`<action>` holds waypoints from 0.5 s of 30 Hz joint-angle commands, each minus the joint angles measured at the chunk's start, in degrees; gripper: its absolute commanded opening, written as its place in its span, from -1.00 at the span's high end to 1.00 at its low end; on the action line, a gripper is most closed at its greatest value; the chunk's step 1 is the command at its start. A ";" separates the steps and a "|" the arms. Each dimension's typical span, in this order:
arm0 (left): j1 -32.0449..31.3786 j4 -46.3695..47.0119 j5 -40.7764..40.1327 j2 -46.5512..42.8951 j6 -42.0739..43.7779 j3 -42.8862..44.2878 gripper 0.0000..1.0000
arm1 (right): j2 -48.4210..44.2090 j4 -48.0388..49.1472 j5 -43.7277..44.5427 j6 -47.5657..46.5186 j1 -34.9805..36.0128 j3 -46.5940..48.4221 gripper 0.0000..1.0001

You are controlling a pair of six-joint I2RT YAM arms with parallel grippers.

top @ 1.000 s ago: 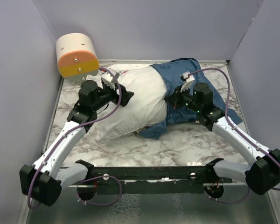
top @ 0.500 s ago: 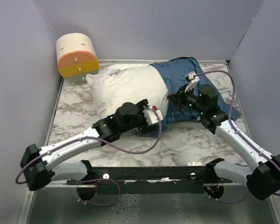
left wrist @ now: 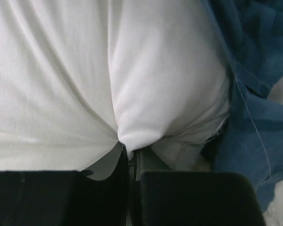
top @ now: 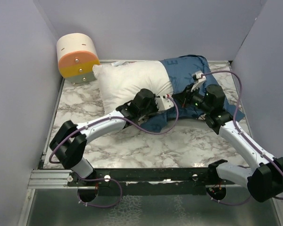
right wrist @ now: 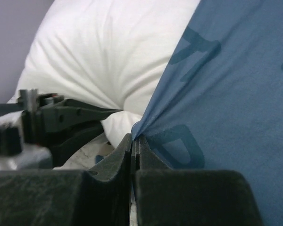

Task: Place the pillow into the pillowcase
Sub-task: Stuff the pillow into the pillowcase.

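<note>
The white pillow (top: 127, 82) lies across the back of the marble table, its right end inside the dark blue pillowcase (top: 181, 70). My left gripper (top: 166, 101) is at the pillow's near edge, right by the pillowcase's mouth. In the left wrist view the left gripper (left wrist: 130, 150) is shut on a pinch of white pillow (left wrist: 85, 70) fabric, with the pillowcase (left wrist: 259, 94) to its right. My right gripper (top: 183, 98) faces it closely. In the right wrist view the right gripper (right wrist: 134, 139) is shut on the pillowcase (right wrist: 236, 84) edge, beside the pillow (right wrist: 108, 47).
A cream and orange cylinder (top: 78, 57) stands at the back left corner, touching the pillow's left end. Grey walls close in the table (top: 132, 146) on three sides. A black rail (top: 146, 174) runs along the near edge.
My left arm moved a short way right and down to the pillow's near right side and shut on the pillow's fabric. The pillow shifted back. My right gripper drew the pillowcase slightly back and right.
</note>
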 commanded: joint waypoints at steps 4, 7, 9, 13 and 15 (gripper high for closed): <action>7.17 6.29 27.29 12.97 -24.22 10.28 1.00 | 7.63 13.23 -19.99 11.77 0.01 8.74 0.99; 8.53 16.01 37.42 15.33 -38.25 8.94 1.00 | 9.67 11.33 -18.27 12.55 -0.03 13.17 0.99; 8.52 24.77 40.70 15.93 -44.29 5.25 1.00 | 11.58 9.01 -16.52 11.70 -0.03 15.07 0.99; 6.51 31.72 41.86 15.60 -48.58 0.77 1.00 | 14.78 9.28 -15.30 11.42 -0.12 14.38 0.99; 3.89 30.89 41.10 13.03 -46.52 -0.49 1.00 | 15.54 9.70 -15.00 11.32 -0.12 14.92 0.99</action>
